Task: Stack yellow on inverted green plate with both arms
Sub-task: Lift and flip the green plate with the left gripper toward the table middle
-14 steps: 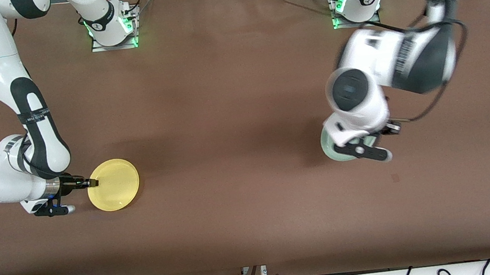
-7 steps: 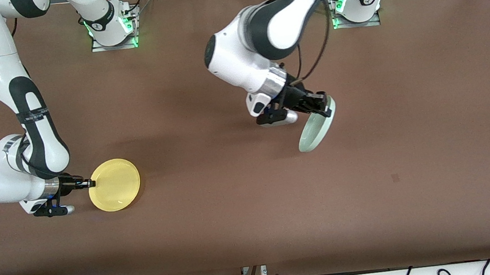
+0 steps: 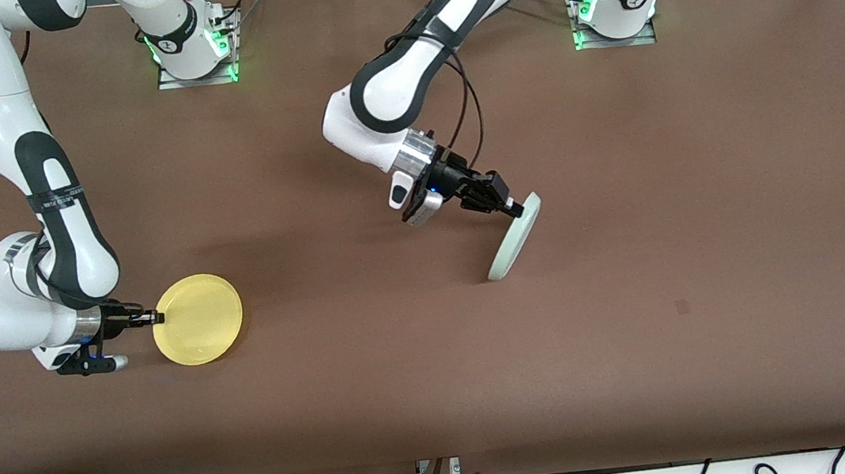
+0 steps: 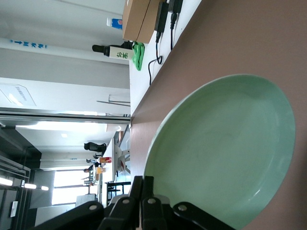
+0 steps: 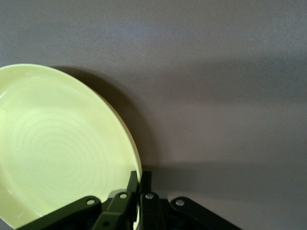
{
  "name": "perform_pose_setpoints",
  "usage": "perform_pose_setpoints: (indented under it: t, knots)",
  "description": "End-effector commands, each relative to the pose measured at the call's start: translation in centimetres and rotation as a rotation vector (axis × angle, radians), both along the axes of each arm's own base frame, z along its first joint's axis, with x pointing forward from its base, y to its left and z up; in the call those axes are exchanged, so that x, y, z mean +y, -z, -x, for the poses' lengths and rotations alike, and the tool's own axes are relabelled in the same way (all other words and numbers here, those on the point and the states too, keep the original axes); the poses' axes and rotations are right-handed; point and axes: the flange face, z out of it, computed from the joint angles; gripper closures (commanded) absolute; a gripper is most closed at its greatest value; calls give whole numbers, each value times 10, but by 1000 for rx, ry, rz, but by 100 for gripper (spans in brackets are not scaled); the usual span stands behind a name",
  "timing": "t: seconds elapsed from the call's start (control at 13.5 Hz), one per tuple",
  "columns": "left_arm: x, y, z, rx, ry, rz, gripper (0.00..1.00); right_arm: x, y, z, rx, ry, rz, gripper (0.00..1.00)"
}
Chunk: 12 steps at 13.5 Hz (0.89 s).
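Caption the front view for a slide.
Left gripper holds the green plate tilted on edge mid-table; right gripper grips the yellow plate by its rim.

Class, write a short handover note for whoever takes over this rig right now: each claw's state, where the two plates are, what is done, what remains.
Left claw: shut on the green plate's rim, holding it tilted on edge over mid-table.
Right claw: shut on the yellow plate's rim, toward the right arm's end of the table.
Done: both plates gripped; the green one is part-way turned.
Left: lay the green one face down, then set the yellow one on it.
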Motion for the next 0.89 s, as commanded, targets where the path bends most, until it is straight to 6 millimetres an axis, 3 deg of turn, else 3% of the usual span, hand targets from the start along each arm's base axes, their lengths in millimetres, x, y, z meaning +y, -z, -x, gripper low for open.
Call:
perform_pose_setpoints:
  t: [0.0,0.15,0.52,0.74,0.81]
  knots:
    - [-17,7,9,-78,37,-19,100,0,-8,-4,-18,-7,-17,100]
    - [-27,12,16,-103,84,-37,100,2,-17,-5,-23,-11,-21,100]
    - [-42,48,41,-144,113,-33,100,1,-56,-20,-23,-63,-40,100]
    - [-45,52,46,-151,118,-30,100,2,-75,-21,9,-75,-64,100]
    - [-49,52,51,-146,127,-29,100,-6,-84,-21,17,-71,-72,100]
